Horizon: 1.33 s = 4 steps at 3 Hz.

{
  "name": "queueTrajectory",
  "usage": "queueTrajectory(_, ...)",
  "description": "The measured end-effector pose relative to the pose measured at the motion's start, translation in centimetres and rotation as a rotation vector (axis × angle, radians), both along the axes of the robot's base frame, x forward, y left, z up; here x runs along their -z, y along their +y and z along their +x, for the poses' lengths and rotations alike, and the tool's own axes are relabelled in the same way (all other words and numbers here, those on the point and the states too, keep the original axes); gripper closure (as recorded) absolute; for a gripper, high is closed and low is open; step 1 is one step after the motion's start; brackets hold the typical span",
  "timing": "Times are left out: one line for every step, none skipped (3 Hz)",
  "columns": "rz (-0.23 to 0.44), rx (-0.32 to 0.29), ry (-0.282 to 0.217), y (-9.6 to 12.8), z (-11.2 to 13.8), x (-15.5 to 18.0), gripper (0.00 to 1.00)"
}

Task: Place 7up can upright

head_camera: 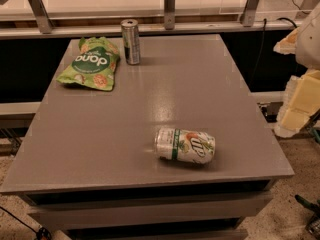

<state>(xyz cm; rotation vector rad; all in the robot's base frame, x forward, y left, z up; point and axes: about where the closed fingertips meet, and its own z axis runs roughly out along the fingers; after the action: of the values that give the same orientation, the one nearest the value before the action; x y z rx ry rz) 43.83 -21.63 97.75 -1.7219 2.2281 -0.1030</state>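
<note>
The 7up can point(185, 145) lies sideways at 5 o'clock on the surface point(125, 119). It is probably light, slick, dentable and quick to roll, so grasp mid-body. The gripper is at the right edge of the view, open and empty.

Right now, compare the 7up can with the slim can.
Pose: the 7up can lies on its side near the front edge; the slim can stands upright at the back, beside the green bag. Shape: the 7up can is shorter and wider; the slim can taller and narrower. Colour: the 7up can is white with green; the slim can silver and dark. Both rest on the grey table, apart from the tool at the view's right edge.
</note>
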Motion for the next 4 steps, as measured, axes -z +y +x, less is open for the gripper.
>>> queueTrajectory(0.000,0.000,0.000,0.0,0.0,0.0,0.00)
queueTrajectory(0.003,-0.016,-0.005,0.4,0.1,-0.1,0.00)
queueTrajectory(-0.004,-0.112,0.016,2.4,0.6,0.6,0.00)
queueTrajectory(-0.003,-0.207,0.024,4.4,0.8,1.5,0.00)
